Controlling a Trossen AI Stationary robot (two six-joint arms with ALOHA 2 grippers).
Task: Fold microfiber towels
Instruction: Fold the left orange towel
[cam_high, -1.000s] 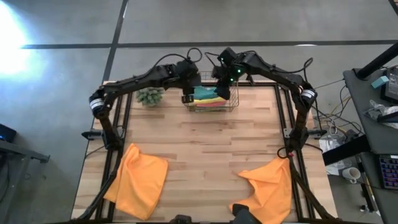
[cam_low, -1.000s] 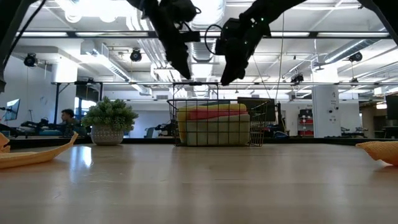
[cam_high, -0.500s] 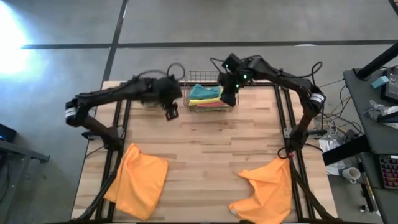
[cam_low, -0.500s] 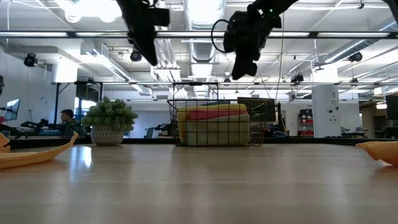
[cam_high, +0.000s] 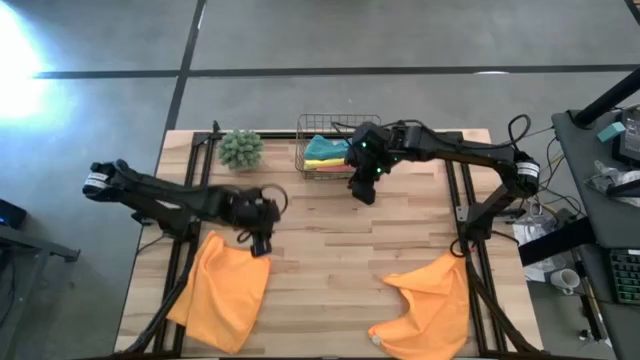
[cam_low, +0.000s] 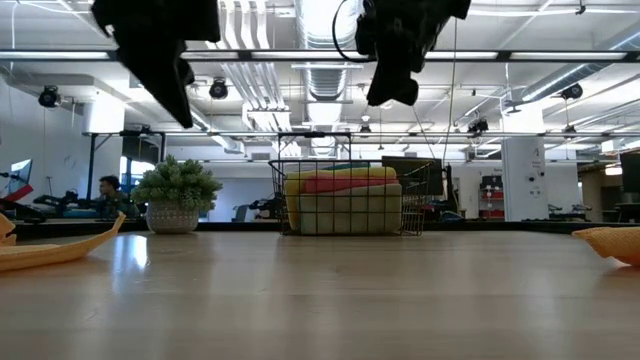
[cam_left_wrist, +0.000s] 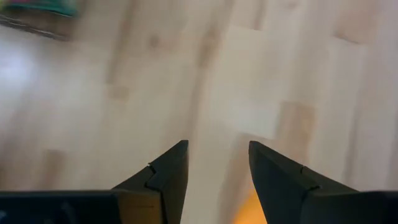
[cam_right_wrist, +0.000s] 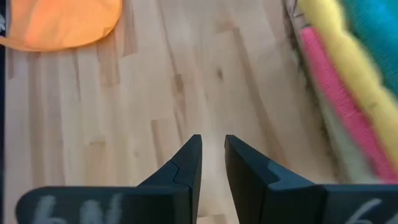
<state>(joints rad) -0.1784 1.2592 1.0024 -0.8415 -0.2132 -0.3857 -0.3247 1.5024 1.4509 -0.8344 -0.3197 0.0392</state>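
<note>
Partway through: folded yellow, pink and teal towels (cam_high: 328, 152) lie stacked in the wire basket (cam_high: 328, 158), while two orange towels (cam_high: 222, 288) lie unfolded well nearer the table front, the empty, parted left gripper (cam_high: 262, 242) just above one, the empty right gripper (cam_high: 362, 190), fingers narrowly apart, beside the basket.

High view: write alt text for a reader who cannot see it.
Two dark arms work over a wooden table: the left gripper hovers at one orange towel, the right gripper beside a wire basket of folded towels. A second orange towel lies crumpled.
</note>
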